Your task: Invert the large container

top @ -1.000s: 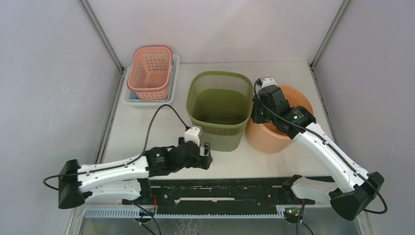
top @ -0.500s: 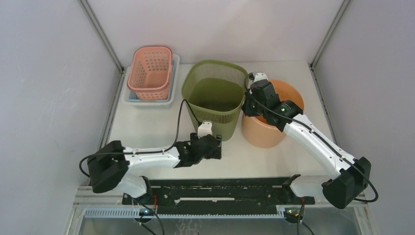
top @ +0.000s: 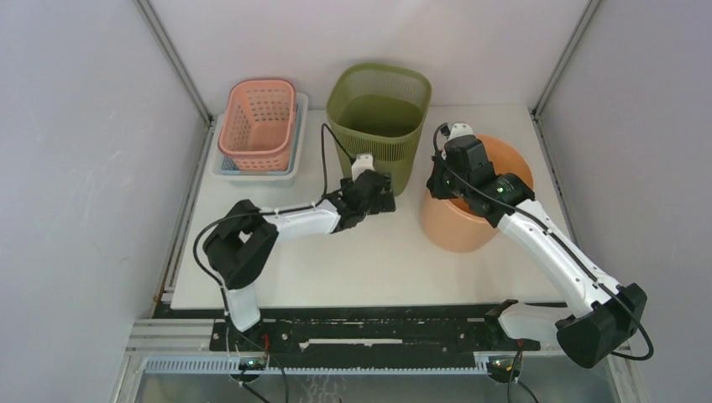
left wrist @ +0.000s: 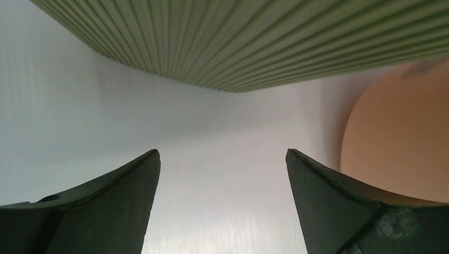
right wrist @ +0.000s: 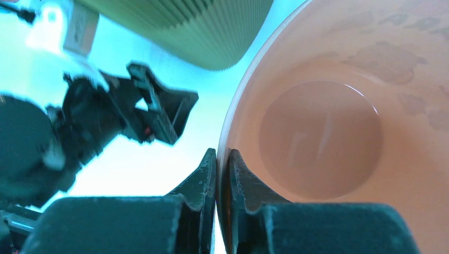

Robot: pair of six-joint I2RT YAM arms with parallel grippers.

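Note:
The large container [top: 463, 228], an orange round tub, stands upright at the right of the table. My right gripper [top: 437, 188] is shut on its left rim, one finger inside and one outside; the right wrist view shows the thin rim pinched between my right gripper [right wrist: 222, 156] and the tub's hollow inside [right wrist: 328, 127]. My left gripper [top: 388, 199] is open and empty, low on the table by the foot of a green slatted basket [top: 405, 161]. In the left wrist view the basket's ribbed wall [left wrist: 238, 37] is just ahead of my left gripper [left wrist: 222, 159], and the tub [left wrist: 397, 143] is at the right.
A pink mesh basket [top: 259, 122] sits in a pale tray [top: 220, 165] at the back left. The green basket stands upright near the back wall. Grey walls and slanted frame posts close in the table's sides.
The green basket has slid from the table's middle to the back edge, and my left arm has stretched forward after it. My right gripper has kept its hold on the tub's rim.

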